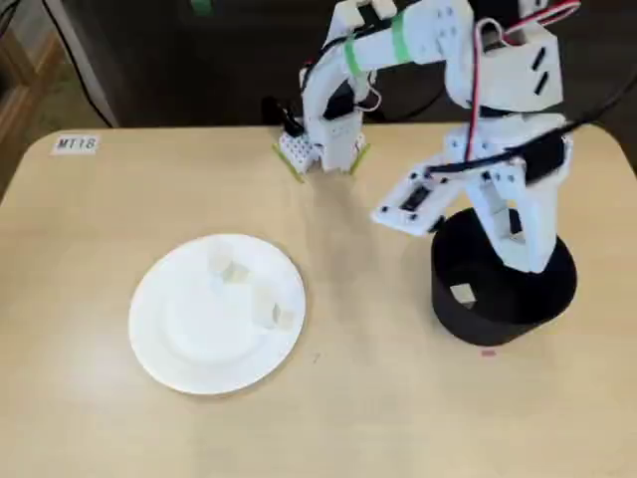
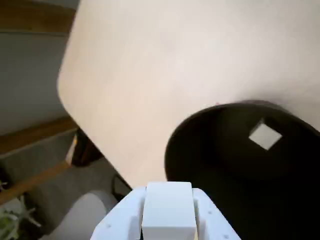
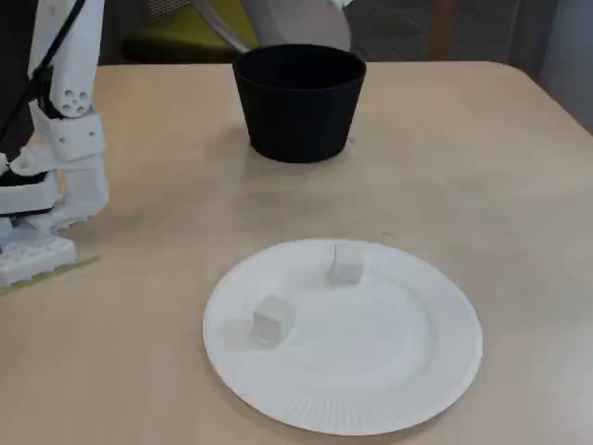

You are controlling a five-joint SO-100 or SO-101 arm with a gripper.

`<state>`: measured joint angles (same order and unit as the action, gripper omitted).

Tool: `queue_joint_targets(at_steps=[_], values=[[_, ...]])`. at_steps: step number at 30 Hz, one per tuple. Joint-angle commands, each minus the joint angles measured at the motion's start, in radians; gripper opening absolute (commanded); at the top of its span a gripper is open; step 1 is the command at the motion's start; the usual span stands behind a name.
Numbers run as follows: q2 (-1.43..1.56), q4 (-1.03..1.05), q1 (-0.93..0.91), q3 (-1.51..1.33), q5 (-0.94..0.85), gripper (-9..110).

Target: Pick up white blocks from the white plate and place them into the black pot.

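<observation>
Here, one white block (image 2: 265, 136) lies on the dark floor of the black pot (image 2: 200, 150), seen at the right of the wrist view; in a fixed view the same block (image 1: 463, 294) shows pale inside the pot (image 1: 498, 309) at the right of the frame. Further blocks rest on the white plate (image 3: 389, 371): one (image 3: 346, 262) near its upper middle, another (image 3: 270, 320) toward its left in a fixed view. In the other fixed view the plate (image 1: 179, 329) sits at the lower left, well apart from the pot. The gripper (image 1: 513, 239) hangs over the pot's opening; its fingers are nearly closed. The arm's base (image 1: 323, 149) stands at the table's far edge, and a small label (image 1: 76, 144) lies at the upper left corner of the tan table (image 1: 378, 418).
</observation>
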<state>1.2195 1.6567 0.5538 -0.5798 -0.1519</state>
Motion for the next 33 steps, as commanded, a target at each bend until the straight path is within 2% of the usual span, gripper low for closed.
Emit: queue_joint_targets(at_steps=[1, 14, 15, 19, 22, 25, 26, 28, 29, 33], values=[[0.018, 0.003, 0.058, -0.071, 0.0, -2], [-0.14, 0.002, 0.141, -0.198, 0.012, -2], [-0.146, 0.002, 0.141, -0.193, 0.017, 0], [-0.133, -0.002, 0.141, -0.19, -0.014, 29], [-0.104, 0.0, 0.118, -0.189, 0.02, 36], [-0.043, 0.0, 0.089, -0.187, 0.018, 27], [-0.014, -0.003, 0.075, -0.186, 0.011, 22], [0.046, -0.003, 0.032, -0.179, 0.026, 1], [0.081, 0.002, 0.002, -0.183, 0.028, -2], [0.204, 0.003, -0.181, -0.264, -0.003, -2]])
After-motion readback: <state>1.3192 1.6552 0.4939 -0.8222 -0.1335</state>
